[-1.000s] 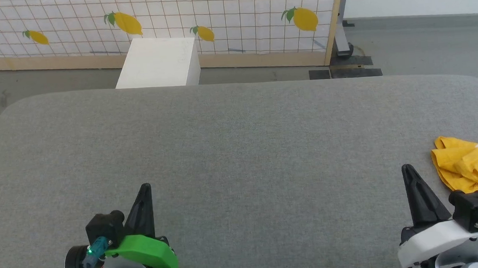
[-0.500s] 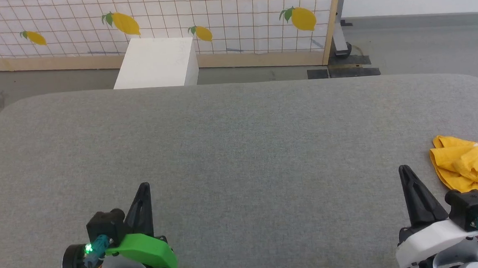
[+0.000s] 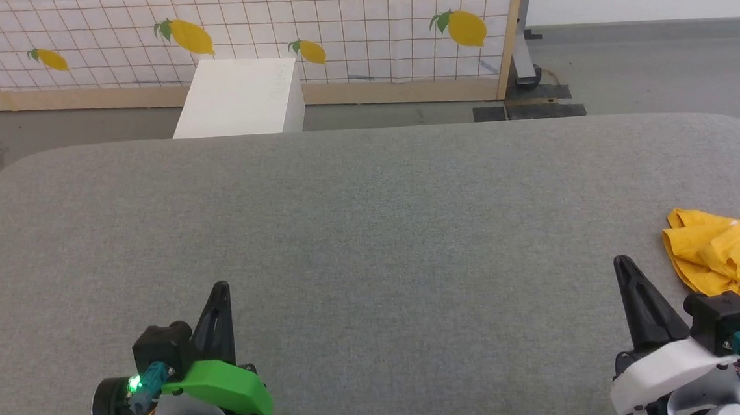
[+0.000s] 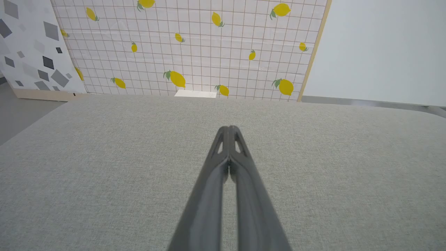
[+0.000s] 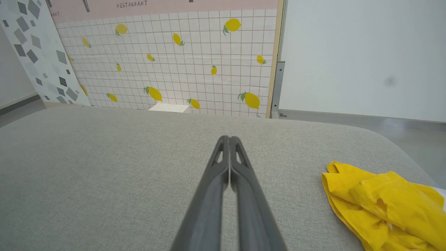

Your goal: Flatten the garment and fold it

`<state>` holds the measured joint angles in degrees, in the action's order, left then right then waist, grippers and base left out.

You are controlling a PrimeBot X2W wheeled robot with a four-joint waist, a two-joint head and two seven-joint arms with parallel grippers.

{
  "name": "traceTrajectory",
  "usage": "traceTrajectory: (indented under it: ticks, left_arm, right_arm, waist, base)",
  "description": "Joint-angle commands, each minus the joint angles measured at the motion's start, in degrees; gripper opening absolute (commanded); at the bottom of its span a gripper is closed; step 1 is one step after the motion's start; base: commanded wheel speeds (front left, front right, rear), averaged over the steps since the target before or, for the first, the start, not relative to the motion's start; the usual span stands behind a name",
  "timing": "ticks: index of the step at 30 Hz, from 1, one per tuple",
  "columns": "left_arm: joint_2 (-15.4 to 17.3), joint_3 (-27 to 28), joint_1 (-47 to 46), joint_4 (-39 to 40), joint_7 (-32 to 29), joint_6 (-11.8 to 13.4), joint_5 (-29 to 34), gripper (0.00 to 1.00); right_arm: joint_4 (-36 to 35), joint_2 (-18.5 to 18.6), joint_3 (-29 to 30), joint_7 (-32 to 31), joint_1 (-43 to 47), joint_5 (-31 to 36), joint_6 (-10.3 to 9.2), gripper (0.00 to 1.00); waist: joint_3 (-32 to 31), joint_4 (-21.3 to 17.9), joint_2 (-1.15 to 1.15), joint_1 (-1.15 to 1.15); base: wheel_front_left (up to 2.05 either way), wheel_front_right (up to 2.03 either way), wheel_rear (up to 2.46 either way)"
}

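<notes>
The garment (image 3: 732, 257) is a bright yellow T-shirt lying crumpled on the grey padded table (image 3: 371, 220), at its right edge; in the right wrist view the garment (image 5: 379, 209) fills the lower right. My right gripper (image 3: 620, 263) (image 5: 229, 139) is shut and empty, a short way left of the garment and apart from it. My left gripper (image 3: 220, 288) (image 4: 229, 129) is shut with nothing in it, over bare table at the lower left.
A white box (image 3: 239, 99) stands on the floor past the table's far edge. Behind it runs a lemon-print grid panel (image 3: 331, 21) with a wooden frame. Grey floor lies to the right of the panel.
The whole head view has shifted slightly, so the camera moved a little. Neither gripper nor the garment has visibly moved on the table.
</notes>
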<state>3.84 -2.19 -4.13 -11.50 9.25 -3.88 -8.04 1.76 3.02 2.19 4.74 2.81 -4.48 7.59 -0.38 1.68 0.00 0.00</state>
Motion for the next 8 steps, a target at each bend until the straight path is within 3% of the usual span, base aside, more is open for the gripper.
traceTrajectory:
  ticks: [1,8]
  left_arm:
    - [-0.3,0.3,0.9,0.6,-0.3,0.5,0.9,0.0]
    - [-0.3,0.4,1.2,1.5,-1.1,0.8,1.5,0.0]
  right_arm:
    - [-0.4,-0.1,-0.2,-0.3,-1.0,0.4,-0.04,0.0]
    - [-0.5,-0.1,-0.3,-0.6,-1.1,0.8,-0.04,0.0]
  waist:
    - [0.0,0.0,0.0,0.0]
    - [0.0,-0.2,0.0,0.0]
  base:
    - [0.0,0.0,0.0]
    - [0.0,0.0,0.0]
